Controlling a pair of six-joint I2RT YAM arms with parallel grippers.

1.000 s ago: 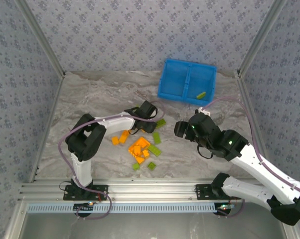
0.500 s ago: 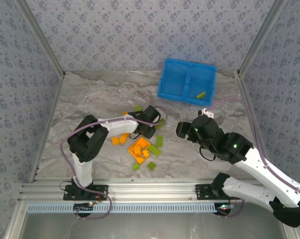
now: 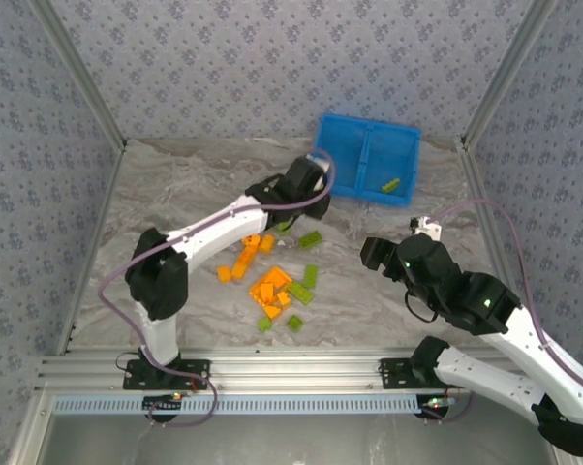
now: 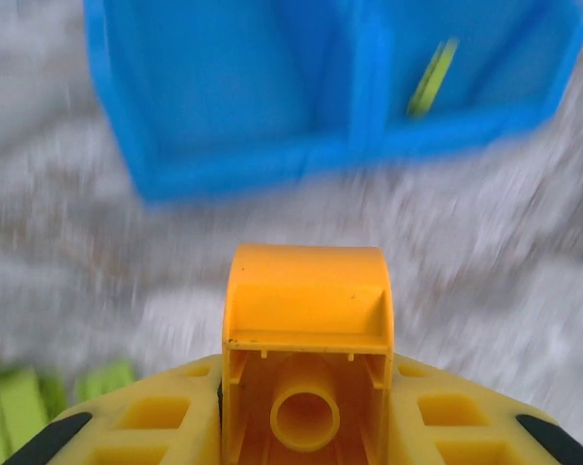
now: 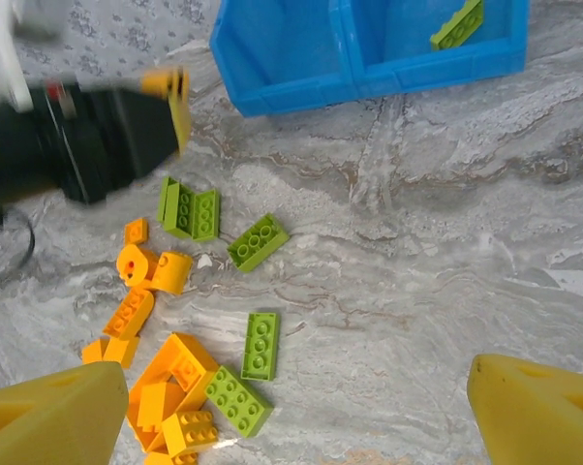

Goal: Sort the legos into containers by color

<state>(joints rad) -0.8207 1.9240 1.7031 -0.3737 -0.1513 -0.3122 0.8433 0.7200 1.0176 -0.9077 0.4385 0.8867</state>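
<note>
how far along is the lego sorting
Barely started. Done: one green brick lies in the right compartment of the blue bin. In hand: the left fingers grip an orange brick near the bin. Left: the orange and green pile on the table; the right fingers are open.

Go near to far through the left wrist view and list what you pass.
The orange brick, then marble tabletop, then the blue bin, then the lime brick in its right compartment.
</note>
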